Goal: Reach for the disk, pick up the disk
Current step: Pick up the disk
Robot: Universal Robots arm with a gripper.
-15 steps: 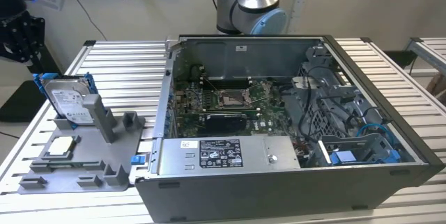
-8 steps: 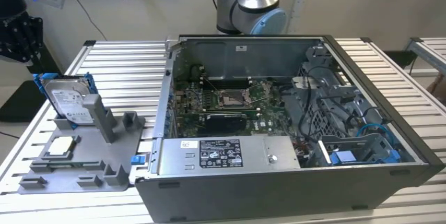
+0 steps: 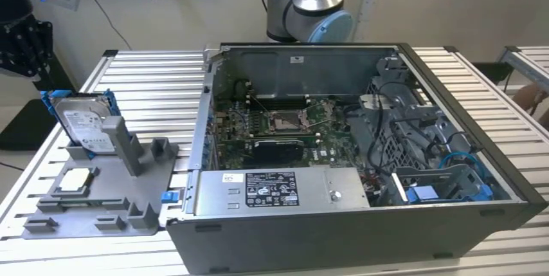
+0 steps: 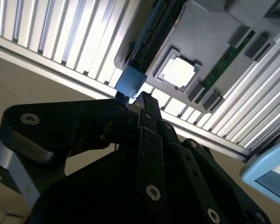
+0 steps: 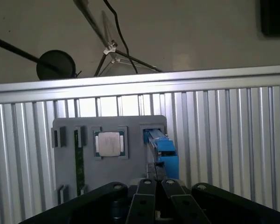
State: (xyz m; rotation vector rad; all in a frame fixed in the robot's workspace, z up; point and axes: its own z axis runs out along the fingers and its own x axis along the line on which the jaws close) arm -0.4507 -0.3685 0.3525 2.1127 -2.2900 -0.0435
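Observation:
The disk [image 3: 81, 121], a silver drive with a white label in a blue carrier, stands tilted in a slot at the far end of a grey fixture [image 3: 112, 199] on the exterior view's left. Both wrist views show it edge-on as a blue strip [image 5: 161, 144] [image 4: 129, 80]. My black gripper [image 3: 22, 38] hangs at the exterior view's upper left, beyond the table's edge and apart from the disk. Its fingers meet at a point [image 4: 143, 98] [image 5: 156, 183], shut on nothing.
A small silver square chip [image 3: 76, 178] [image 5: 109, 143] [image 4: 179, 72] lies in the fixture beside the disk. An open computer case [image 3: 343, 160] stands on the slatted table [image 3: 146, 70], on the exterior view's right. A tripod stands on the floor past the table edge.

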